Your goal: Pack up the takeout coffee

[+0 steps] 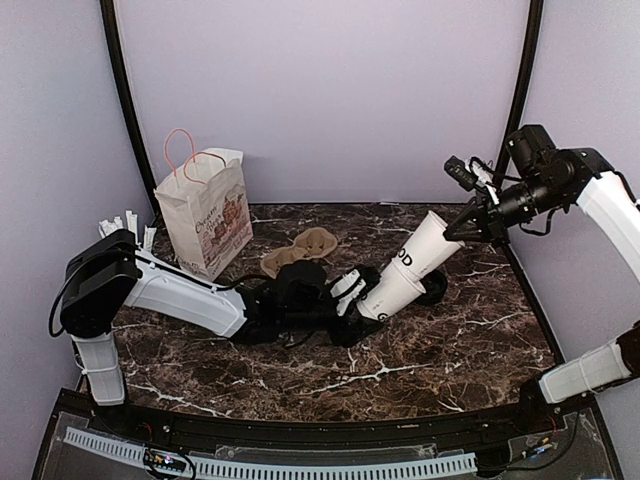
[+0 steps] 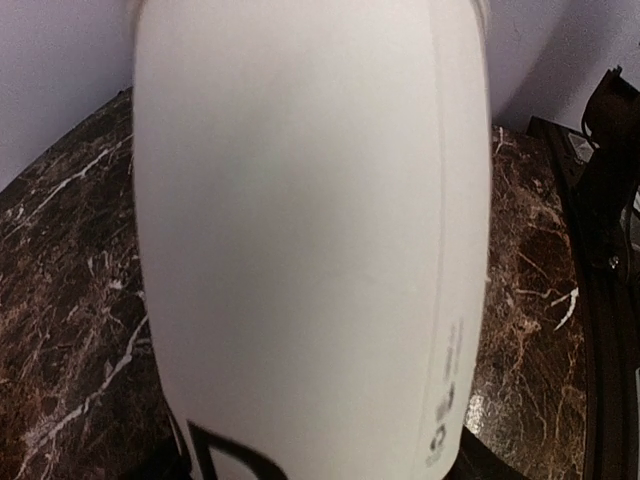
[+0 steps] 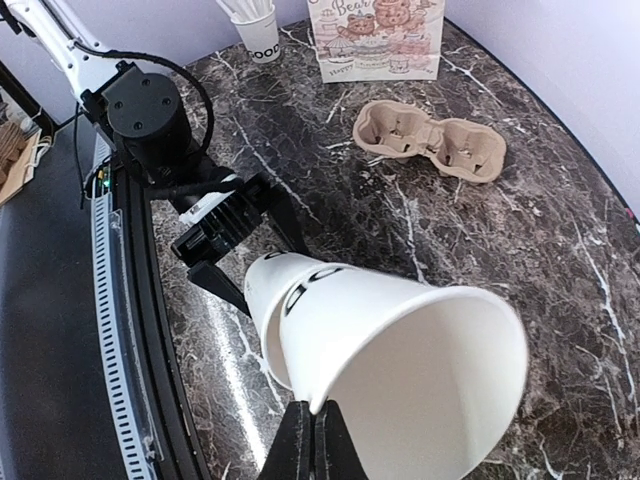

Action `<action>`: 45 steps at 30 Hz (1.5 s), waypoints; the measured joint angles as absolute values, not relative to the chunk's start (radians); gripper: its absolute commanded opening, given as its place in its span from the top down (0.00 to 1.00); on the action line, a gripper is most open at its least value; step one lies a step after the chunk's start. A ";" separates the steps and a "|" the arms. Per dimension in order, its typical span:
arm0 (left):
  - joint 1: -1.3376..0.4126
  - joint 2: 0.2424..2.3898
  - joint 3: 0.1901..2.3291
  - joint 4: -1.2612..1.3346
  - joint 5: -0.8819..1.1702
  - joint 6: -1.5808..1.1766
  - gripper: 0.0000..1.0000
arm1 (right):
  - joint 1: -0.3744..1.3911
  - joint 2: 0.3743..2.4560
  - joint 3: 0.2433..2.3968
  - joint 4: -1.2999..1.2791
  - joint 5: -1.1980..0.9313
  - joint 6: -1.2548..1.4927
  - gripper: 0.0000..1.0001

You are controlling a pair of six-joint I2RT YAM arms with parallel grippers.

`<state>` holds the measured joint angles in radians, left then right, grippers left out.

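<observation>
While the left gripper (image 1: pixel 362 297) is closed about the base of the takeout coffee (image 1: pixel 415 262), the step looks like parting two nested white lidless cups, tilted above mid-table, upper rim pinched by the closed right gripper (image 1: pixel 456 232), so next calls for pulling the cups apart.

Dark, white-veined marble desk (image 1: pixel 450 350). On it: paper bag (image 1: pixel 205 215), 10 o'clock; cup of straws (image 3: pixel 262 38), 9 o'clock; pulp cup carrier (image 1: pixel 300 250), 11 o'clock; small dark round object (image 1: pixel 433 290), perhaps a lid, 3 o'clock.
</observation>
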<state>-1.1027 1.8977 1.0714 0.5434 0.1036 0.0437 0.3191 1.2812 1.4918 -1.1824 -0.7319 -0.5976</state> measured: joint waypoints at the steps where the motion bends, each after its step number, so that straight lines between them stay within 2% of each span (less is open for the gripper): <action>1: -1.100 1.898 1.055 0.535 0.103 0.044 0.39 | 0.312 1.283 1.502 -1.185 -0.724 -0.601 1.00; 15: -1.103 1.898 0.966 0.523 0.095 0.037 0.35 | 0.287 1.316 1.538 -1.169 -0.622 -0.621 1.00; 30: -1.083 1.817 0.862 0.591 0.070 -0.052 0.35 | 0.286 1.264 1.228 -1.156 -0.288 -0.684 1.00; 41: -1.069 1.779 0.834 0.668 0.094 -0.118 0.35 | 0.296 1.262 1.084 -1.084 -0.247 -0.667 1.00; 45: -1.063 1.755 0.825 0.684 0.097 -0.132 0.34 | 0.388 1.262 1.053 -1.048 -0.257 -0.639 1.00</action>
<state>-1.0626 1.7546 0.8246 0.6838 0.0967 -0.1318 0.3882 1.2621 1.0534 -1.0481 -0.2573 -0.6392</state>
